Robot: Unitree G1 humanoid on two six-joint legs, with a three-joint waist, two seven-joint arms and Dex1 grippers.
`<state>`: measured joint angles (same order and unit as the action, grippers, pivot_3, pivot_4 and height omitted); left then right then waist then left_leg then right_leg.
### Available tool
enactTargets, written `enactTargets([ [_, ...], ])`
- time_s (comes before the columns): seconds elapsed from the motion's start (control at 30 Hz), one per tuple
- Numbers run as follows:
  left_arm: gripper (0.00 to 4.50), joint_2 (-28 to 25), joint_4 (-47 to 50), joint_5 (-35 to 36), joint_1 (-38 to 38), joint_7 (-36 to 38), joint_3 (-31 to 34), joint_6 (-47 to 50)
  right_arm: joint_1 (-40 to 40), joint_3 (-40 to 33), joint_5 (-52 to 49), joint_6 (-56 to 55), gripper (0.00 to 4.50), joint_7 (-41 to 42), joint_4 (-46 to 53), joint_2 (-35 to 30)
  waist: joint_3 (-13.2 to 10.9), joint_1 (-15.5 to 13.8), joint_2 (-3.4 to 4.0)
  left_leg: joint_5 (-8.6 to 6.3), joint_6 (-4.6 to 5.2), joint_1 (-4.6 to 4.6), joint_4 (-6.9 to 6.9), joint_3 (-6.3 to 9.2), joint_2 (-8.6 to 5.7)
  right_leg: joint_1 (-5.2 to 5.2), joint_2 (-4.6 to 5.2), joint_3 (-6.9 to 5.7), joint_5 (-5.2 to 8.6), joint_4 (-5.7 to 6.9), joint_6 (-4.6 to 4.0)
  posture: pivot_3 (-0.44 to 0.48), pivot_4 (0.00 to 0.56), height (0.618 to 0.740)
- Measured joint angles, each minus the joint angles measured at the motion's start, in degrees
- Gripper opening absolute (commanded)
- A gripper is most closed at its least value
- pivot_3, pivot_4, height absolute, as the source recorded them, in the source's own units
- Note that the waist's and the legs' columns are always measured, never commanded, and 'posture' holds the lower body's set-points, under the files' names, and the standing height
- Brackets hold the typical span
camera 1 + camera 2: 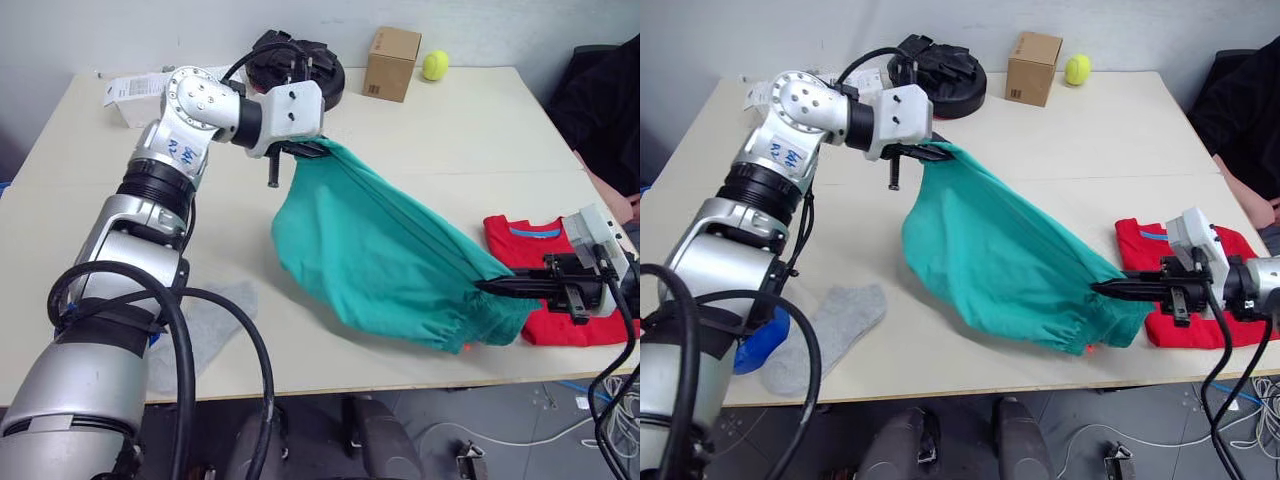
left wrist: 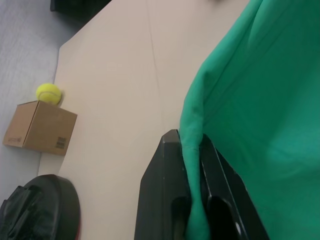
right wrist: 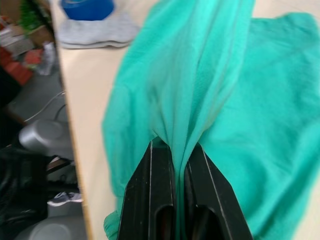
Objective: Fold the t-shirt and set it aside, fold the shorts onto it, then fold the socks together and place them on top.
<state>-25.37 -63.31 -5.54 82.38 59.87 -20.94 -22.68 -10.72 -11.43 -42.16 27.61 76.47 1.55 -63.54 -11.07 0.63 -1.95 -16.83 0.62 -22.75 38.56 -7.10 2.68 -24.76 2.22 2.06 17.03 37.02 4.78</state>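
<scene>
Right now I am clamping both my left gripper and right gripper on the shorts, stretched mid-frame; thin fabric could slip free, or drag the folded t-shirt at right.

Teal shorts stretched, lifted above table; red t-shirt folded at right; grey sock flat near front edge.
</scene>
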Motion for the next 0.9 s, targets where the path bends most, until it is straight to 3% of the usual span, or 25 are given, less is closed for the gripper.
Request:
enactTargets([
  [0.47, 0.04, 4.55, -9.31, -10.64, -3.26, -11.94, -0.61, -3.98, -2.43, 4.49, 10.01, -3.68, 0.00, -5.31, -2.31, 5.12, 0.00, -0.34, 0.00, -0.06, 0.11, -0.42, 0.56, 0.02, -0.08, -0.37, 0.03, -0.01, -0.08, 0.42, 0.13, 0.000, 0.150, 0.740],
  [0.6, 0.96, 4.33, -10.52, -11.68, -3.31, -15.36, 0.22, -1.69, -3.00, 4.80, 13.27, -4.74, 0.00, -6.35, -3.86, 5.32, 0.00, -0.38, 0.00, -0.05, 0.09, -0.47, 0.56, 0.01, -0.07, -0.42, 0.02, -0.01, -0.08, 0.44, 0.13, 0.000, 0.150, 0.740],
  [0.7, 1.88, 3.00, -11.99, -11.77, -3.40, -16.63, 1.42, 0.23, -3.17, 4.81, 15.57, -4.74, 0.70, -7.54, -6.29, 5.39, 0.00, -0.41, 0.00, -0.04, 0.08, -0.49, 0.56, -0.03, -0.07, -0.50, 0.02, 0.01, -0.08, 0.51, 0.13, 0.000, 0.150, 0.740],
  [0.9, 3.80, 2.99, -11.98, -11.39, -3.47, -17.11, 5.19, 2.23, -5.22, 4.34, 17.76, -5.60, 2.77, -9.44, -7.66, 5.87, 0.00, -0.46, 0.00, -0.02, 0.05, -0.49, 0.58, -0.04, -0.08, -0.50, 0.02, 0.01, -0.08, 0.52, 0.13, 0.000, 0.150, 0.740],
])
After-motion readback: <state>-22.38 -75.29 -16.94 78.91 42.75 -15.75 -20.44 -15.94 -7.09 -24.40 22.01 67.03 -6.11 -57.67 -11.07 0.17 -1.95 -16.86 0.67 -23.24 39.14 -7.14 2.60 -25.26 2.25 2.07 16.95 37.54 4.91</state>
